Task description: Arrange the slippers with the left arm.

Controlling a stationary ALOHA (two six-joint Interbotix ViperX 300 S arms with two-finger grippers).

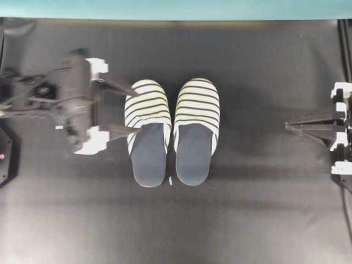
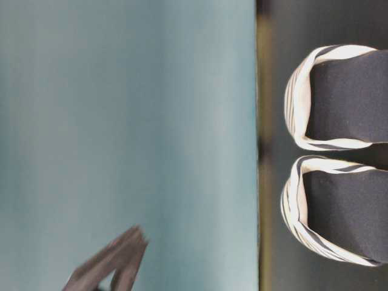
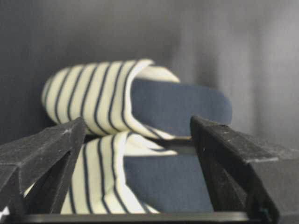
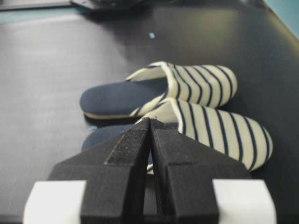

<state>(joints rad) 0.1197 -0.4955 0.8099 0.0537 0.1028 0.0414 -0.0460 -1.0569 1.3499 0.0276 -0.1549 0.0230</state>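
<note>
The slippers lie side by side at the table's middle, toes to the back: the left slipper (image 1: 148, 132) and the right slipper (image 1: 196, 126), cream with black stripes and navy insoles. My left gripper (image 1: 136, 110) is open, its fingertips over the left slipper's outer edge, holding nothing. In the left wrist view the near slipper (image 3: 154, 186) and the far slipper (image 3: 140, 98) show between the wide-apart fingers (image 3: 46, 154). The table-level view puts dark fingers (image 2: 115, 260) well above the table. My right gripper (image 1: 289, 126) rests shut at the far right, away from the slippers.
The black table top (image 1: 176, 220) runs to a teal wall (image 1: 176, 8) at the back. The left arm's body (image 1: 74, 99) is blurred. A small white fleck (image 1: 171, 181) lies between the slippers' heels. Black fixtures (image 1: 5, 154) stand at the left edge.
</note>
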